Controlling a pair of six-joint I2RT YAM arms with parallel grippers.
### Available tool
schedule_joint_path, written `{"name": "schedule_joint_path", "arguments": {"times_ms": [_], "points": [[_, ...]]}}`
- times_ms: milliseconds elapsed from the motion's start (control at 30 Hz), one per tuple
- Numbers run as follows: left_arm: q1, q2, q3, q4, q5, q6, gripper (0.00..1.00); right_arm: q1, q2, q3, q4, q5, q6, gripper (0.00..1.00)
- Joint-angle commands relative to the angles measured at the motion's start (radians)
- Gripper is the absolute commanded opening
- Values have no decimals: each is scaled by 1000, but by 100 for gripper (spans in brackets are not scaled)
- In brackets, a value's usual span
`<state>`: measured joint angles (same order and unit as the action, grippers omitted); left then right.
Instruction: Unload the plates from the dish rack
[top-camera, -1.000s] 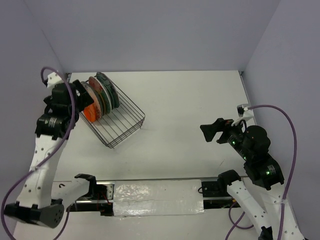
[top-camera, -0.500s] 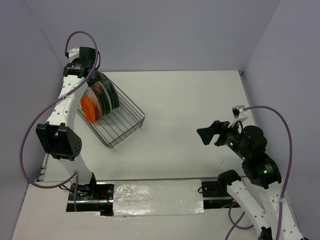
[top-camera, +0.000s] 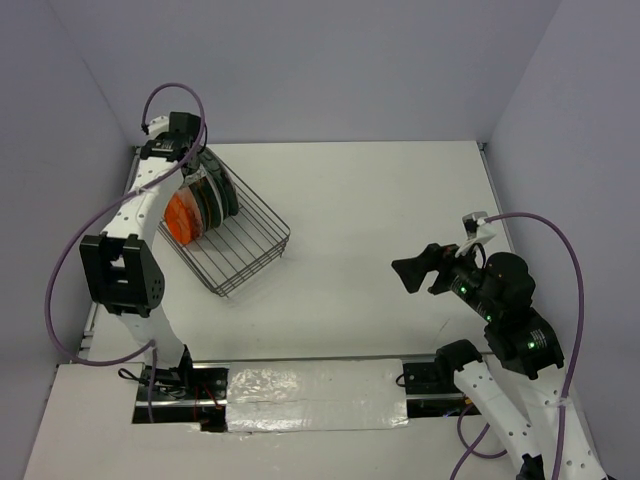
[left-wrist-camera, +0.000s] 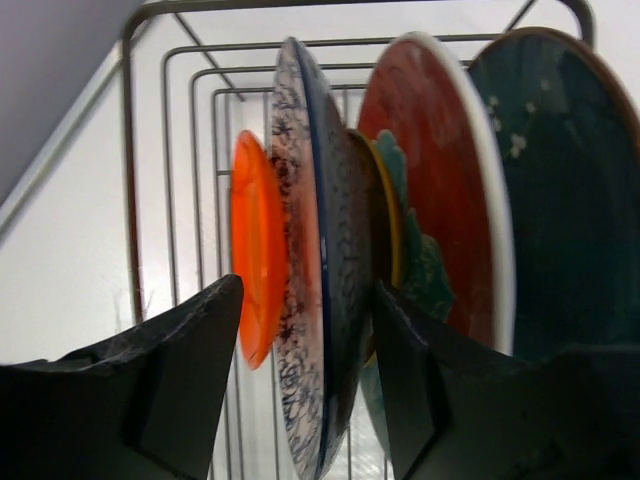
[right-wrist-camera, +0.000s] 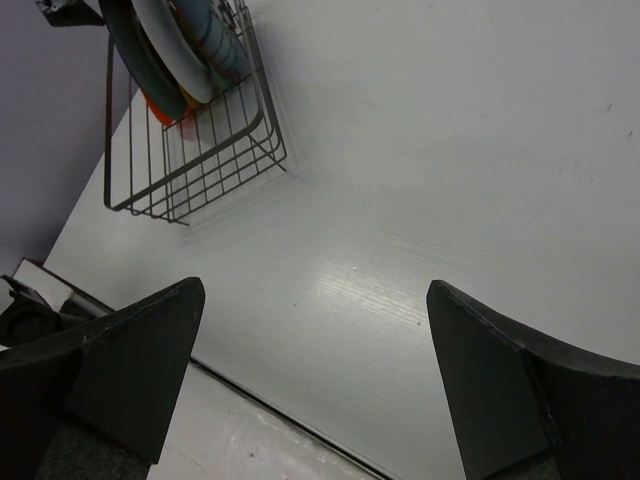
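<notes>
The dish rack (top-camera: 240, 240) stands at the back left with several plates upright in it. In the left wrist view I see, left to right, a small orange plate (left-wrist-camera: 255, 260), the large blue-floral plate (left-wrist-camera: 300, 300), a red plate (left-wrist-camera: 440, 180) and a dark teal plate (left-wrist-camera: 560, 200). My left gripper (top-camera: 192, 172) is open above the rack's far end. Its fingers stand on either side of the blue-floral plate's rim without touching it, and its centre (left-wrist-camera: 308, 292) is over that rim. My right gripper (top-camera: 415, 268) is open and empty above the table at the right.
The rack (right-wrist-camera: 190, 170) and its plates (right-wrist-camera: 165, 50) show far off in the right wrist view. The side walls stand close to the rack on the left and behind. A taped strip (top-camera: 310, 395) runs along the near table edge.
My left arm has swung up from the rack's left side and reached over its far end, bringing the gripper down onto the plates. My right gripper has drifted slightly left.
</notes>
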<state>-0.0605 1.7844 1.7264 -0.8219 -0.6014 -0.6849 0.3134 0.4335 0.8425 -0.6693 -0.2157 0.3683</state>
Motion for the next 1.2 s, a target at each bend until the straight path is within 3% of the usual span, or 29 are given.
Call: {"name": "schedule_joint_path", "arguments": {"times_ms": [0, 100, 133, 167, 400, 600, 800, 1167], "points": [[13, -26, -43, 98, 25, 7, 65, -2, -13, -3, 23, -45, -9, 100], [14, -22, -53, 99, 37, -4, 58, -2, -18, -3, 25, -45, -9, 100], [14, -23, -56, 99, 35, -5, 49, -4, -16, -3, 25, -45, -9, 100], [14, -35, -63, 102, 37, -5, 47, -2, -16, -8, 24, -45, -11, 100], [14, -88, -84, 141, 55, 19, 44, -2, -15, -25, 36, -51, -8, 100], [14, -94, -42, 106, 51, 47, 15, 0, -12, -22, 34, -53, -6, 100], [14, -123, -45, 126, 63, 67, 2, -2, -19, -23, 34, -57, -6, 100], [16, -175, -51, 168, 78, 94, 0, -2, -27, -19, 22, -54, -9, 100]]}}
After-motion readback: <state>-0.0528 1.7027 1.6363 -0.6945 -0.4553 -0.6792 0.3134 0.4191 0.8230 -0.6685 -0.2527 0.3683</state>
